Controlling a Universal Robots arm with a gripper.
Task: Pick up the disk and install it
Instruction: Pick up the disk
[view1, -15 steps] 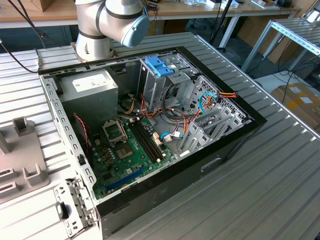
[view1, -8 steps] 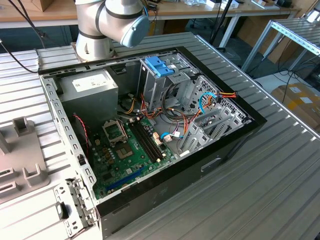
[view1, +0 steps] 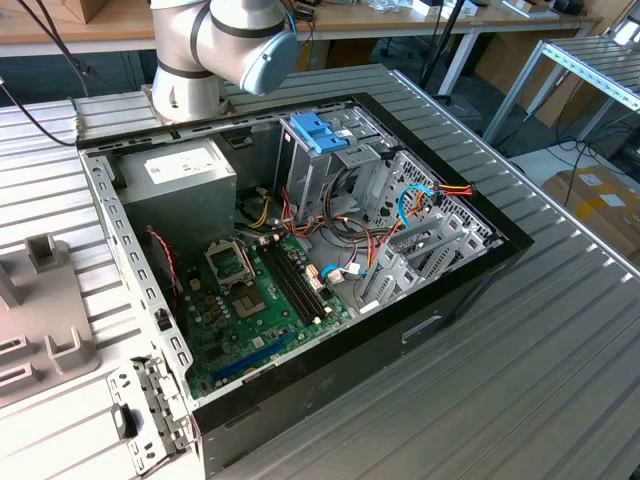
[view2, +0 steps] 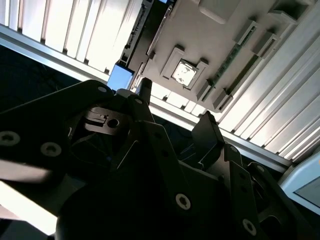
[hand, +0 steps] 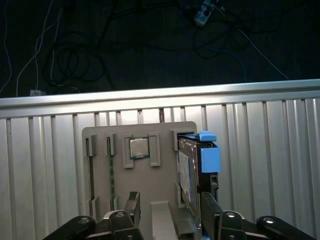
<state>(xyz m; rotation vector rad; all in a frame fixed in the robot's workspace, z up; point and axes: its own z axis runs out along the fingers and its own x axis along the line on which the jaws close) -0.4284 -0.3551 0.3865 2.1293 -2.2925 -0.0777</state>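
The disk (hand: 186, 172) stands on its edge in a slot of a grey holder tray (hand: 165, 137), white label facing sideways, a blue rail (hand: 210, 157) on its outer side. In the first wrist view my gripper (hand: 171, 207) hovers over the tray, open, with one fingertip (hand: 132, 202) on the tray's middle side and the other close beside the disk's blue rail. The second wrist view has the gripper (view2: 175, 107) above the same tray, the disk's blue rail (view2: 121, 77) next to one fingertip (view2: 145, 87). Nothing is held.
The tray also holds a processor chip (hand: 139, 148) and memory sticks (hand: 111, 170). The open computer case (view1: 300, 250) lies on the ribbed table, with a drive cage under a light-blue bracket (view1: 318, 130), a grey power-supply box (view1: 180, 180) and the motherboard (view1: 260, 300). The arm's base (view1: 200, 50) stands behind it.
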